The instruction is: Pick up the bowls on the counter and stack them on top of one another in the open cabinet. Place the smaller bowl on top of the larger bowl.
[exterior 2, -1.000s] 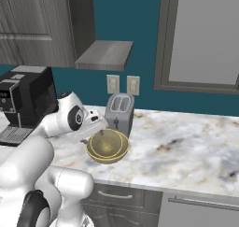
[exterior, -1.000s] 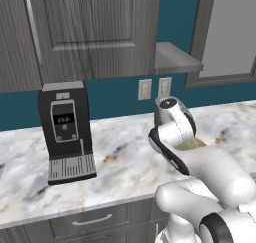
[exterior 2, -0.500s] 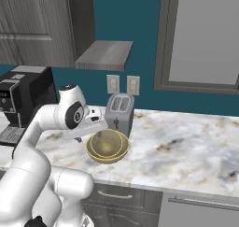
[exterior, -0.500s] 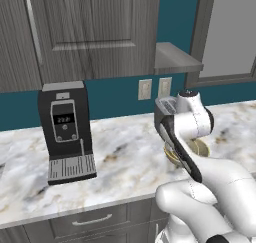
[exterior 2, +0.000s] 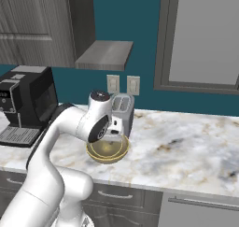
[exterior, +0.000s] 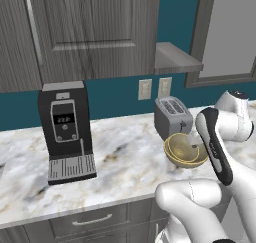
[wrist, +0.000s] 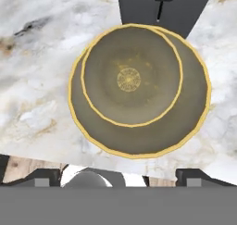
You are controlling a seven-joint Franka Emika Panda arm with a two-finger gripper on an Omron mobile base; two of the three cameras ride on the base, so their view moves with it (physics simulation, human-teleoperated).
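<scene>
On the marble counter (wrist: 41, 43), the smaller bowl (wrist: 129, 78) lies inside the larger bowl (wrist: 178, 122), shifted toward the toaster side. Both are olive-yellow with golden-yellow rims. The pair shows as two nested bowls in the base views, in front of the toaster. My gripper (wrist: 120, 177) hangs above them looking straight down, open and holding nothing, its dark fingertips (wrist: 48, 178) wide apart at the near rim. The open cabinet (exterior: 177, 62) (exterior 2: 105, 55) is up on the wall above the toaster.
A grey toaster (exterior: 171, 116) (exterior 2: 122, 111) stands right behind the bowls. A black coffee machine (exterior: 66, 132) (exterior 2: 28, 107) is further left on the counter. A closed wood-grain cabinet (exterior: 85, 32) hangs above it. A window frame (exterior 2: 200, 39) is on the right.
The arm has swung right and forward, so the hand now hangs over the bowls and the left base view shows them. The jaws widened slightly.
</scene>
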